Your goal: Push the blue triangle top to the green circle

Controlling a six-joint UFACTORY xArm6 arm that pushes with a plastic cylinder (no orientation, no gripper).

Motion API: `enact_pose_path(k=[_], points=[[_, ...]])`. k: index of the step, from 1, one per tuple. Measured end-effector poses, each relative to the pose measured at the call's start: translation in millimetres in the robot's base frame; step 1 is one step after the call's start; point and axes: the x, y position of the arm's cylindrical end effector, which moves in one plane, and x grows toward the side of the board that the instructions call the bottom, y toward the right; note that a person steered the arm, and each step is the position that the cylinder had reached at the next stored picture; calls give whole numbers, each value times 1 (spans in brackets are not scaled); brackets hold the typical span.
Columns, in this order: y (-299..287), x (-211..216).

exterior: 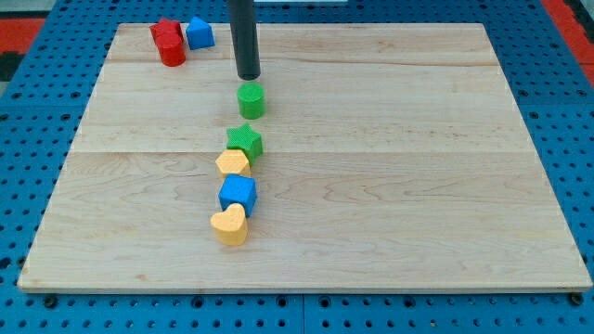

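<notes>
The blue triangle (199, 33) lies at the view's top left of the wooden board (418, 158), a small gap from the red blocks beside it. The green circle (251, 99) stands near the board's upper middle. My tip (248, 76) is just above the green circle in the view, a short gap from it, and well to the right of the blue triangle.
Two red blocks (169, 42) sit left of the blue triangle. Below the green circle a column runs down the view: a green star (245, 141), a yellow block (232, 163), a blue cube (238, 194), a yellow heart (229, 224).
</notes>
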Motion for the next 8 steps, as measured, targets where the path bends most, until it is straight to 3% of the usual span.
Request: enact_pose_path(k=[3,5,6,7,8], points=[[-11,46],[-201,-2],[-224,-66],[-202,-100],[-146,-99]])
